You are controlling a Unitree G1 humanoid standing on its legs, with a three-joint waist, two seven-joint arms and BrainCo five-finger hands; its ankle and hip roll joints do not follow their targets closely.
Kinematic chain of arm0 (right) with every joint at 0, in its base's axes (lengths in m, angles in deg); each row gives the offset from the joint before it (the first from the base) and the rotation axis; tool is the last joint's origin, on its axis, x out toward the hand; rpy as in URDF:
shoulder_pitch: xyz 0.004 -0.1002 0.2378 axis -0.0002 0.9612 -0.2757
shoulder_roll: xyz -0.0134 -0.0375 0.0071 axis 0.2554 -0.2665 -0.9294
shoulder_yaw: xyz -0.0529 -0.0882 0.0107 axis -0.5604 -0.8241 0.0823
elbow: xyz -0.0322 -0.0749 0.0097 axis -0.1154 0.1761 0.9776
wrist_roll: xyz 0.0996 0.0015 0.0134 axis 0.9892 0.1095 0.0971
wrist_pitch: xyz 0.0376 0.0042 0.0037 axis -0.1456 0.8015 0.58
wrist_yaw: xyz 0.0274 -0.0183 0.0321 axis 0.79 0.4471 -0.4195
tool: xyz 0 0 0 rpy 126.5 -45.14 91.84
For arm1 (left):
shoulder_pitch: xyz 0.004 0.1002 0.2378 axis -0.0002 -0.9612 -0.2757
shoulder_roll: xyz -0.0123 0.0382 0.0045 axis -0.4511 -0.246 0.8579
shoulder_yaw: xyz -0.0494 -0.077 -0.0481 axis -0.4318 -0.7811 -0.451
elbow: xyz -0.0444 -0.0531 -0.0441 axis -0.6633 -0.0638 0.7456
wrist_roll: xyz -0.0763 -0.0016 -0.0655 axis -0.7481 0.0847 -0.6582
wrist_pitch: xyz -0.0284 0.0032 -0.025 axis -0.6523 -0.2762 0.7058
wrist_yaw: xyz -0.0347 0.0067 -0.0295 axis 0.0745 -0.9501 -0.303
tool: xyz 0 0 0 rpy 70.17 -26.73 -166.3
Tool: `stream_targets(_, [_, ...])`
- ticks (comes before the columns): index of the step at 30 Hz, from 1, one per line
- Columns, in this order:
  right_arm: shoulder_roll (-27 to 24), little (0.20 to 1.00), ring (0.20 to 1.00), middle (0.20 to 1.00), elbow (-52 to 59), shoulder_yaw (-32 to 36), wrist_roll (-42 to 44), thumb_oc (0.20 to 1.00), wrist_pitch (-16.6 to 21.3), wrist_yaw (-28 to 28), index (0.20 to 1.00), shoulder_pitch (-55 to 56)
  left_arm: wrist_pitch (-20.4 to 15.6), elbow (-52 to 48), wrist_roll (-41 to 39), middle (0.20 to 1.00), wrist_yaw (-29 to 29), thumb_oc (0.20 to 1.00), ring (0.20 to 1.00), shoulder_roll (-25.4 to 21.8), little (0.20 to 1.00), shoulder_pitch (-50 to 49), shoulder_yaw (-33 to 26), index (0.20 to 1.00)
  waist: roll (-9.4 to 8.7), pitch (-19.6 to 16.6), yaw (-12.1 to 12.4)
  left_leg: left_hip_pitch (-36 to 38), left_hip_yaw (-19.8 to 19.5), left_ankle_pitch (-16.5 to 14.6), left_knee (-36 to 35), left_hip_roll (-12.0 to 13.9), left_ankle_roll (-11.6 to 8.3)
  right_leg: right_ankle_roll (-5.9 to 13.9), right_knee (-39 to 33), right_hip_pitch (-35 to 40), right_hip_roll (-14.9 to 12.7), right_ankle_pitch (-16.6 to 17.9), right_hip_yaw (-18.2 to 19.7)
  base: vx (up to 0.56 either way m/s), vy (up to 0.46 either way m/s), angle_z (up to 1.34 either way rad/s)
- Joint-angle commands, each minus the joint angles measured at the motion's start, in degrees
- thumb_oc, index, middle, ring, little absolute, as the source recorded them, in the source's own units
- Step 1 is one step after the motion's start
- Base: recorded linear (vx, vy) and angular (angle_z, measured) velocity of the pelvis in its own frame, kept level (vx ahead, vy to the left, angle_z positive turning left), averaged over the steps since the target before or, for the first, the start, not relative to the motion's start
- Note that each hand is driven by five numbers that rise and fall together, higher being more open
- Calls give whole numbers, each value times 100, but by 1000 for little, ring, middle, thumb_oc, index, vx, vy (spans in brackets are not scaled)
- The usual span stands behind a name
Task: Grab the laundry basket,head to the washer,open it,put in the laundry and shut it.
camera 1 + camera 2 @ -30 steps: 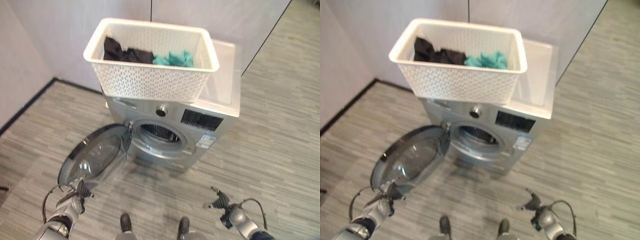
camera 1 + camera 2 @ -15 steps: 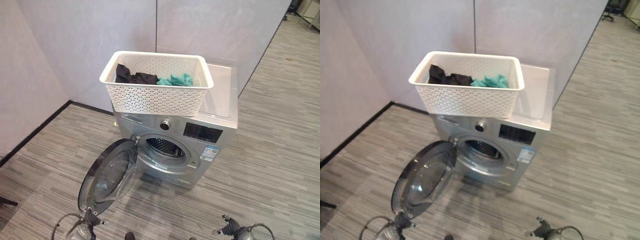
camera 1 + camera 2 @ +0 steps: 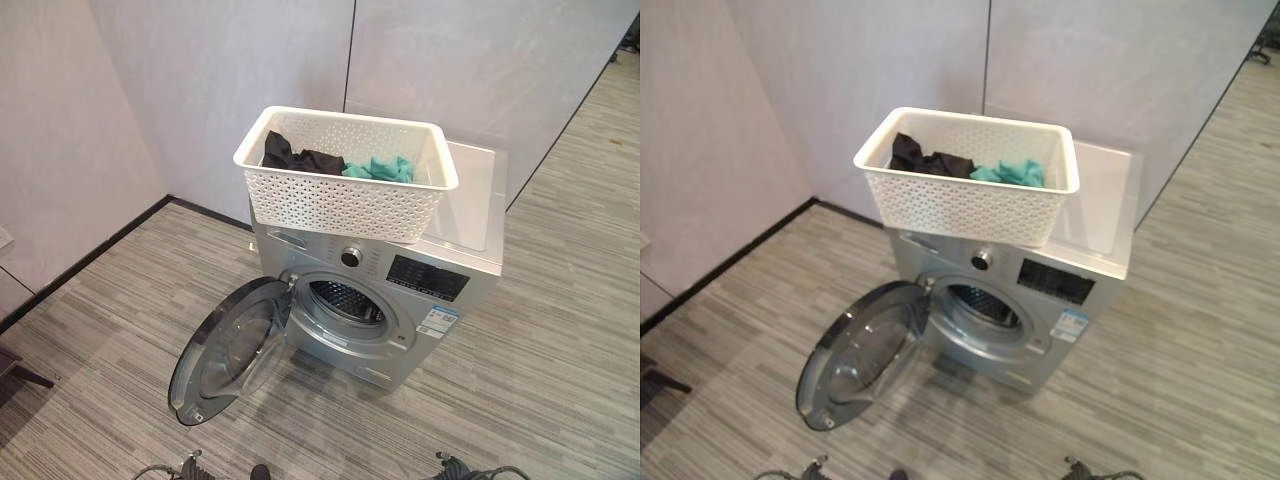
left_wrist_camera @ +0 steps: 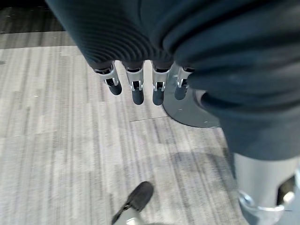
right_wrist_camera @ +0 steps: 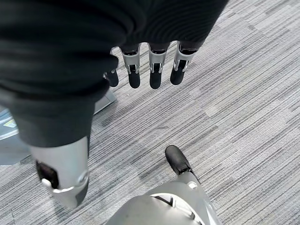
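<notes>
Grey striped floor carries the silver washer; on the washer's top sits the white laundry basket

A bare test or demonstration space rather than a home is suggested: a silver front-loading washer is stood alone on grey wood-look plank flooring, backed by plain pale grey partition panels joined at a dark seam, with black skirting along the base.

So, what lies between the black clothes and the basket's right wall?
In the left eye view, teal clothes lie between the black clothes and that wall of the laundry basket.
</notes>
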Motion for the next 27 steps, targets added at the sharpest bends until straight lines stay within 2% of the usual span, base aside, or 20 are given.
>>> stream_targets(1, [-6,1000,1000,1000,-185,-70,132,1000,79,-78,1000,-333,-104,358,-243,1000,-86,1000,1000,100,1000,557,-46,1000,50,210,155,257,50,-662,67,34,-15,154,164,1,-199,-337,-8,0,0,0])
stream_targets(14, [53,1000,1000,1000,-121,-144,96,1000,96,-118,1000,-324,-103,510,-322,1000,27,1000,1000,210,1000,412,-79,1000,7,213,163,244,37,-672,67,44,-27,136,136,21,-178,-341,-5,0,0,0])
stream_targets(15, [50,715,715,715,-120,-135,82,715,86,-133,715,-339,-100,509,-324,1000,27,1000,1000,181,1000,400,-103,1000,9,211,172,236,28,-672,67,46,-31,132,134,19,-174,-346,-6,0,0,0])
stream_targets(16, [5,1000,1000,1000,-418,689,1530,1000,555,-138,1000,-273,-473,471,-1556,1000,171,1000,1000,75,1000,95,-734,1000,292,275,849,255,-266,-586,67,-2,-33,268,113,163,-97,-269,-348,0,0,0])
stream_targets(27, [71,1000,1000,1000,-309,620,1545,1000,578,-153,1000,-324,-461,613,-1558,1000,199,1000,1000,133,1000,-17,-765,1000,281,260,902,210,-359,-575,67,-16,-60,262,71,223,-87,-296,-433,-1,-6,10])
